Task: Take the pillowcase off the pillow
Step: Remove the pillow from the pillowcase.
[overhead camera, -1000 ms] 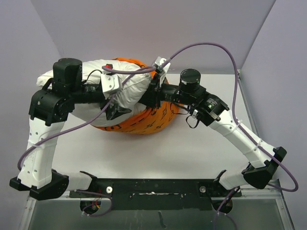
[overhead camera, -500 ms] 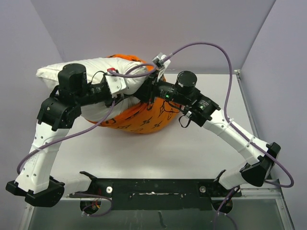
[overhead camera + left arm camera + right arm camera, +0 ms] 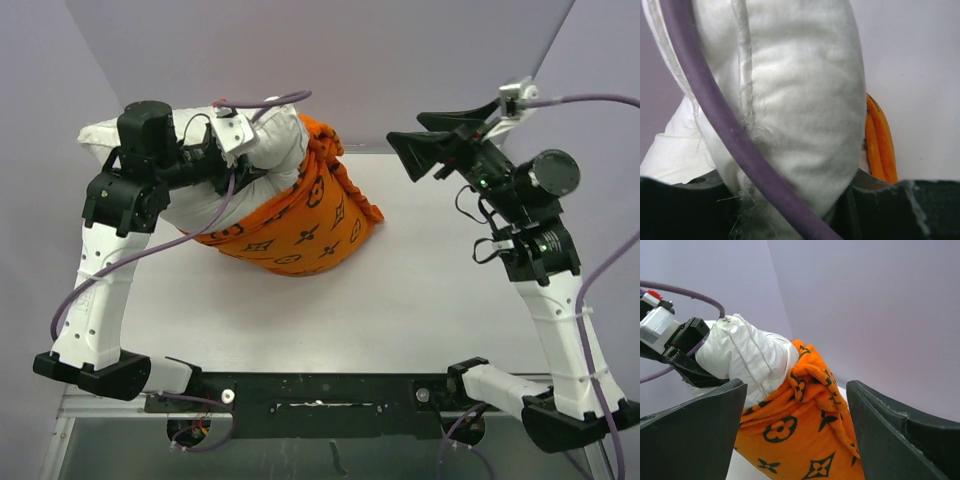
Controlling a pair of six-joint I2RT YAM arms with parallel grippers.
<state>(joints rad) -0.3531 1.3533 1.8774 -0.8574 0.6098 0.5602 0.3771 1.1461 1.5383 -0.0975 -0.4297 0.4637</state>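
The white tabletop (image 3: pixel 400 300) is bounded by lilac walls (image 3: pixel 350 60) at the far edge and along both sides, and by a black mounting rail (image 3: pixel 320 390) along the near edge. Bare surface runs from the near edge up to the bundle, and across the right half to the right edge.

The plump white rectangular pillow (image 3: pixel 283 150) lies at the far left corner, with its left end reaching the left wall. The bright-orange plush pillowcase with black flower and diamond motifs (image 3: pixel 300 225) is bunched round the pillow's right and near side, left of centre and close to the far edge. The pillow's upper left portion is bare. A fold of orange trails onto the surface towards the centre.

The left gripper (image 3: pixel 245 172) is clenched on the white pillow. The wrist view shows the pillow's seamed edge pinched between the black fingers (image 3: pixel 900 205), with a purple cable (image 3: pixel 715 125) crossing in front.

The right gripper (image 3: pixel 408 130) is raised over the far right part of the surface, well apart from the bundle. Its jaws are spread wide, with nothing between them.
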